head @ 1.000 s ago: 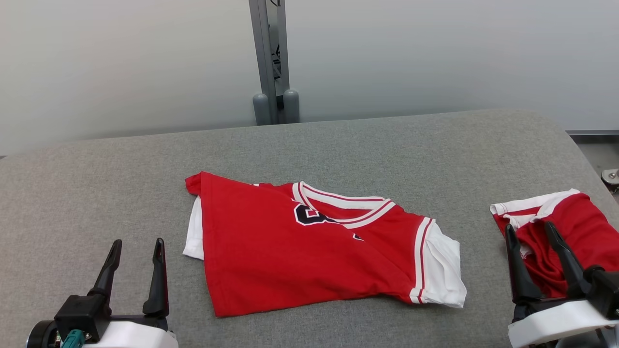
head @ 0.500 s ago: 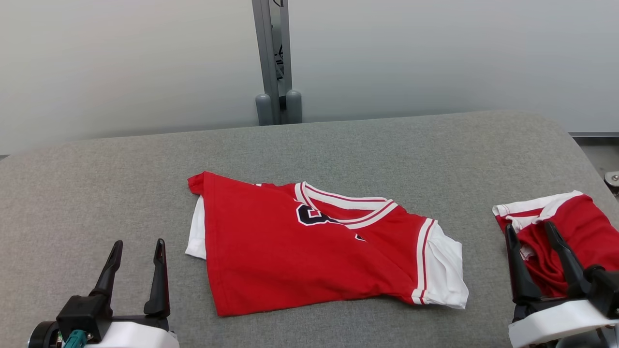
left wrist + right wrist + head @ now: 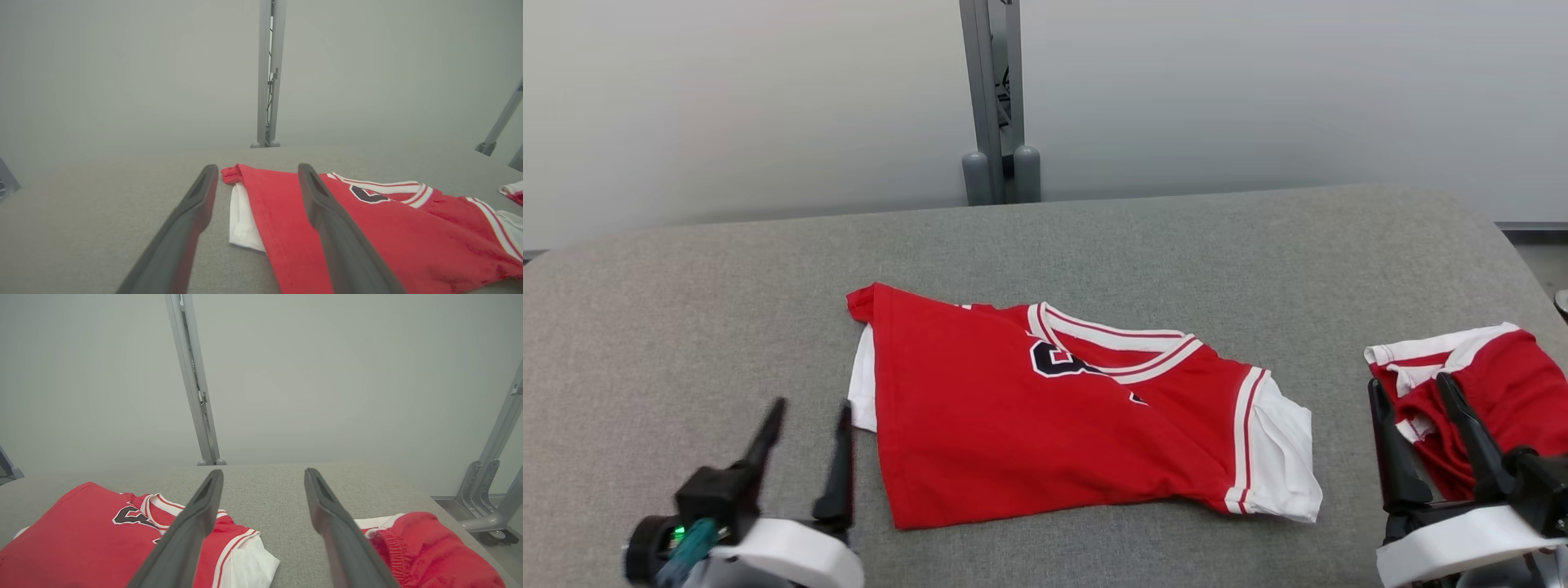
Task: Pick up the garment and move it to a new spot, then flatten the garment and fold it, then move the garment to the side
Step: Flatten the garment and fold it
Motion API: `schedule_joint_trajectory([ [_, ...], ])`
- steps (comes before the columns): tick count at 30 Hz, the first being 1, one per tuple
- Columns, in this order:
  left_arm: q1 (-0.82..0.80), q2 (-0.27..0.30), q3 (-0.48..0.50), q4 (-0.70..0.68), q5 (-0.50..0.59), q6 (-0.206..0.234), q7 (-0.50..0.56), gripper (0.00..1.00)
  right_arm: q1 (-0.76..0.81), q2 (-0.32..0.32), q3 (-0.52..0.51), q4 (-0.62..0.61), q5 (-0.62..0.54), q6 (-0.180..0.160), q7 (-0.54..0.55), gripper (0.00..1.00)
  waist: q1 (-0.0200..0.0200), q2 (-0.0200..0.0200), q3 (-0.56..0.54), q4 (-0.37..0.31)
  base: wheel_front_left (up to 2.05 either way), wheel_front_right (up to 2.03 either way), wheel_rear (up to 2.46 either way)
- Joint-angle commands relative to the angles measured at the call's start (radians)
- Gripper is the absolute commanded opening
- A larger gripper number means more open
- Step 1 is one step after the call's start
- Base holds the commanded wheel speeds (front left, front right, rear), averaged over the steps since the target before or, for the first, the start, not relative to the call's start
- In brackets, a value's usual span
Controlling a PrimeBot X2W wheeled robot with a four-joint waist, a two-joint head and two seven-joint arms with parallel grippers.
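Observation:
A red jersey (image 3: 1045,433) with white sleeves and a white-trimmed collar lies partly folded in the middle of the grey padded table (image 3: 1094,245). It also shows in the left wrist view as the jersey (image 3: 367,228) and in the right wrist view as the jersey (image 3: 81,539). My left gripper (image 3: 809,425) stands open at the lower left, just left of the jersey's white left sleeve (image 3: 863,390), holding nothing. My right gripper (image 3: 1413,392) is open at the lower right, empty, in front of a second garment.
A crumpled red and white garment (image 3: 1478,400) lies at the table's right edge, also seen as the red garment (image 3: 425,551). A grey metal post (image 3: 996,98) stands behind the table. Metal frame legs (image 3: 490,490) rise off the table's right side.
My left gripper has moved right and forward, closer to the jersey's left sleeve, and looks blurred. The head view has shifted slightly. The right gripper and both garments stay put.

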Motion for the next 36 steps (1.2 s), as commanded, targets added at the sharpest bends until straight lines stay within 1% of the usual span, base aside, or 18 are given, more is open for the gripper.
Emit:
schedule_joint_trajectory([
  [1,-0.022,-0.004,-0.019,0.015,-0.011,-0.014,0.035,1.0,-0.006,-0.006,0.004,-0.007,-0.001,0.0,0.004,1.0,0.0,0.0,0.008,0.001,0.0,0.0,0.0],
  [5,-0.061,-0.025,-0.071,0.073,-0.05,-0.059,0.155,1.0,-0.026,-0.006,0.022,-0.009,-0.001,0.0,0.004,1.0,0.0,0.0,0.044,-0.008,0.0,0.0,0.0],
  [10,-0.085,-0.036,-0.089,0.182,-0.095,-0.088,0.239,1.0,-0.048,-0.006,0.044,-0.001,0.009,0.0,-0.008,1.0,0.0,0.0,0.09,-0.033,0.0,0.0,0.0],
  [14,-0.08,-0.045,-0.084,0.249,-0.134,-0.104,0.263,1.0,-0.06,-0.006,0.044,0.006,0.008,0.0,-0.015,1.0,0.0,0.0,0.12,-0.051,0.0,0.0,0.0],
  [19,-0.073,-0.054,-0.088,0.286,-0.159,-0.12,0.27,1.0,-0.073,-0.006,0.026,0.028,0.023,0.0,-0.027,1.0,0.0,0.0,0.151,-0.056,0.0,0.0,0.0],
  [20,-0.076,-0.053,-0.088,0.285,-0.159,-0.122,0.267,0.69,-0.073,-0.005,0.019,0.032,0.025,0.0,-0.023,1.0,0.0,0.0,0.155,-0.056,0.0,0.0,0.0],
  [21,-0.08,-0.053,-0.087,0.283,-0.16,-0.121,0.262,0.09,-0.077,-0.006,0.014,0.038,0.027,0.0,-0.021,1.0,0.0,0.0,0.158,-0.056,0.0,0.0,0.0],
  [22,-0.08,-0.052,-0.091,0.285,-0.161,-0.124,0.267,0.0,-0.078,-0.006,0.008,0.05,0.029,0.0,-0.012,1.0,0.0,0.0,0.16,-0.055,0.0,0.0,0.0],
  [25,-0.087,-0.047,-0.093,0.277,-0.156,-0.119,0.266,0.0,-0.084,-0.006,-0.005,0.078,0.012,0.0,0.014,1.0,0.0,0.0,0.165,-0.051,0.0,0.0,0.0],
  [28,-0.097,-0.042,-0.093,0.268,-0.154,-0.117,0.262,0.0,-0.105,-0.005,0.012,0.101,-0.009,0.0,0.045,1.0,0.0,0.0,0.175,-0.047,0.0,0.0,0.0],
  [31,-0.107,-0.041,-0.098,0.261,-0.152,-0.117,0.263,0.0,-0.131,-0.006,0.054,0.131,-0.035,0.0,0.079,1.0,0.0,0.0,0.184,-0.042,0.0,0.0,0.0],
  [36,-0.112,-0.043,-0.11,0.258,-0.152,-0.122,0.273,0.0,-0.178,-0.006,0.136,0.221,-0.063,0.0,0.163,1.0,0.0,0.0,0.195,-0.032,0.0,0.0,0.0],
])
